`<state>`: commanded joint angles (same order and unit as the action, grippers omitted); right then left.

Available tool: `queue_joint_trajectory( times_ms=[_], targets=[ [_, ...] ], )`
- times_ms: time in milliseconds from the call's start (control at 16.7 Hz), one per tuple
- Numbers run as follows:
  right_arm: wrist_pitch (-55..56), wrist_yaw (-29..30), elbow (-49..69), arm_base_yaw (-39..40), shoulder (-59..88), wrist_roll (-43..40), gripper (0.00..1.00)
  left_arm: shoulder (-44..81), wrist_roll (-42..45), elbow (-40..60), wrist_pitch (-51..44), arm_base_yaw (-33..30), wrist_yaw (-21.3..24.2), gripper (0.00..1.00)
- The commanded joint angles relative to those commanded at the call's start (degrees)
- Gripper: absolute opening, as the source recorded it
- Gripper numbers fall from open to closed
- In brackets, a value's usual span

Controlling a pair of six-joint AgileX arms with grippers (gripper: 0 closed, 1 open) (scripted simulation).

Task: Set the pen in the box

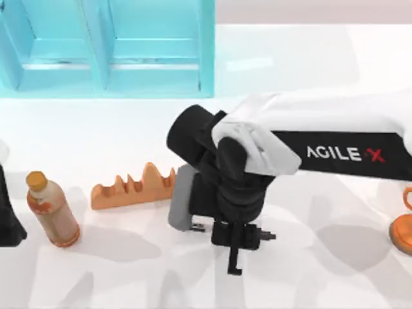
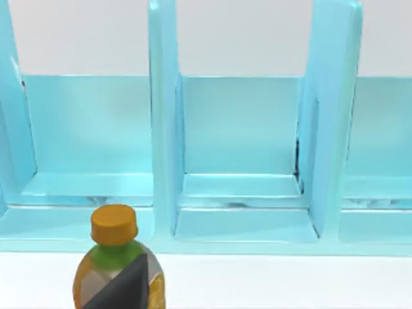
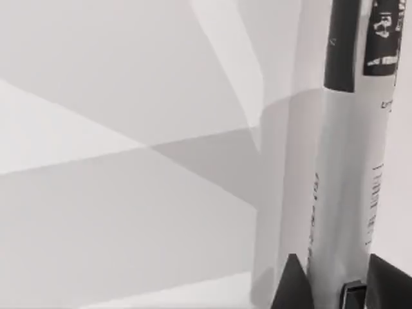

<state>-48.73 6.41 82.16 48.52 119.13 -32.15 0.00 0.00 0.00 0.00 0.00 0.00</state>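
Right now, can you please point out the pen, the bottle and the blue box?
pen [image 3: 341,193]: right wrist view, on its pale label band.
bottle [image 1: 53,209]: top view, on its orange body.
blue box [image 2: 164,129]: left wrist view, on an upright divider wall.

The box [image 1: 154,64] stands at the back left of the bench [image 1: 116,270]. Before it lies the notched block [image 1: 132,187], with the bottle [image 1: 51,209] to its left. The pen [image 3: 351,161] sits between the right gripper's [image 3: 331,283] fingers [image 3: 293,286], right of the block.
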Motion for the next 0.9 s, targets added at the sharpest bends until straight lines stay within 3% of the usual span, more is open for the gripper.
queue_joint_trajectory(
  times_ms=[480,900],
  targets=[
    [-15.48,0.02,10.96,-0.16,-4.87,-0.14,0.00,0.00,0.00,0.00,0.00,0.00,0.00,1.00],
    [-17.01,0.07,11.98,-0.36,-4.90,0.34,0.00,0.00,0.00,0.00,0.00,0.00,0.00,1.00]
  ],
)
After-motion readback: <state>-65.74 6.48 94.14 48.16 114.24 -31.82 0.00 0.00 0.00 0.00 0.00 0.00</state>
